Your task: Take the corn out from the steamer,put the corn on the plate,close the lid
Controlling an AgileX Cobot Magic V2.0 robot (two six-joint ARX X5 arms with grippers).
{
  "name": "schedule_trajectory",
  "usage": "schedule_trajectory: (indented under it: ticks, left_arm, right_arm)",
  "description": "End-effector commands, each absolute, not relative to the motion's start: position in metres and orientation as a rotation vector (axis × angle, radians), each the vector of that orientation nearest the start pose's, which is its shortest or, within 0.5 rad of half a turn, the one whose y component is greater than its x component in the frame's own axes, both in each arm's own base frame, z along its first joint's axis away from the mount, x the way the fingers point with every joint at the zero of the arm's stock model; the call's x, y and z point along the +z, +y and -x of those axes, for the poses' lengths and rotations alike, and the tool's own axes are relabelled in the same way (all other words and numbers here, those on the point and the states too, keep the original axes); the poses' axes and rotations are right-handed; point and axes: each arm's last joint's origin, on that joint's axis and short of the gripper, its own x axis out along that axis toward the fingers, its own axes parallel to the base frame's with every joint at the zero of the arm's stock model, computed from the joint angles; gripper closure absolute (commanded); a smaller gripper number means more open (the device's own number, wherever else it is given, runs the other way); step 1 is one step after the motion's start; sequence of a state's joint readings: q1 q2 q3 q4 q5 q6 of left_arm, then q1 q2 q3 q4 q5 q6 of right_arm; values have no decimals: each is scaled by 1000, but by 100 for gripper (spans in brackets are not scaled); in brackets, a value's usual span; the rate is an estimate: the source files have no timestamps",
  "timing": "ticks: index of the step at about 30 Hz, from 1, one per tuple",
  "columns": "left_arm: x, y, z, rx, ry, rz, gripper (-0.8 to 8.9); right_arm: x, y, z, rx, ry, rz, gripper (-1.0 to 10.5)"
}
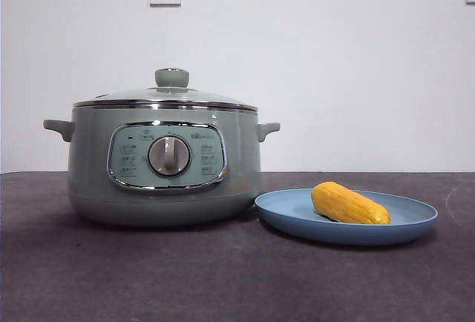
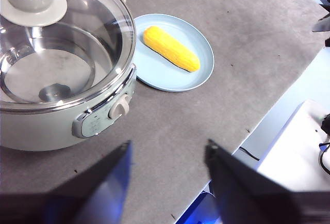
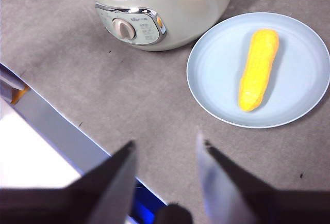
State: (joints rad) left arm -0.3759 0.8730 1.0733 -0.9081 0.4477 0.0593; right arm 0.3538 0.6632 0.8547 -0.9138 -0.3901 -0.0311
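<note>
Corn (image 1: 349, 203) lay on plate (image 1: 297, 222), lid (image 1: 165, 96) sat closed on steamer (image 1: 165, 166).
Plate stood just beside steamer on the gray table (image 1: 185, 277); corn lay on its side near plate's middle. L gripper (image 2: 167, 154) and R gripper (image 3: 165, 144) hung above table's near edge, both w/ jaws spread, holding nothing.

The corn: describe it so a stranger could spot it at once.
Find the big sage-green steamer with its glass lid on. Beside it, toward its dial side, lies a shallow light-blue plate. The corn lies on that plate: a stubby yellow cob, the only bright thing there.
</note>
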Motion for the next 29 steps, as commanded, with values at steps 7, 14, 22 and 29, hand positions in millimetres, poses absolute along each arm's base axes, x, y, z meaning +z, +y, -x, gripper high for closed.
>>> schedule_trajectory:
  ticks: [7, 14, 22, 29]
  left_arm:
    - [353, -67, -136, -808, 684, -24, 817]
    - [353, -67, -136, -808, 684, -24, 817]
    - [353, -67, -136, -806, 685, -24, 817]
    - [357, -65, -142, -713, 590, -129, 817]
  right_arm:
    - [309, 49, -101, 728, 722, 26, 946]
    - [309, 49, -101, 728, 723, 26, 946]
    - [309, 49, -101, 728, 723, 26, 946]
    - [309, 49, -101, 728, 722, 26, 946]
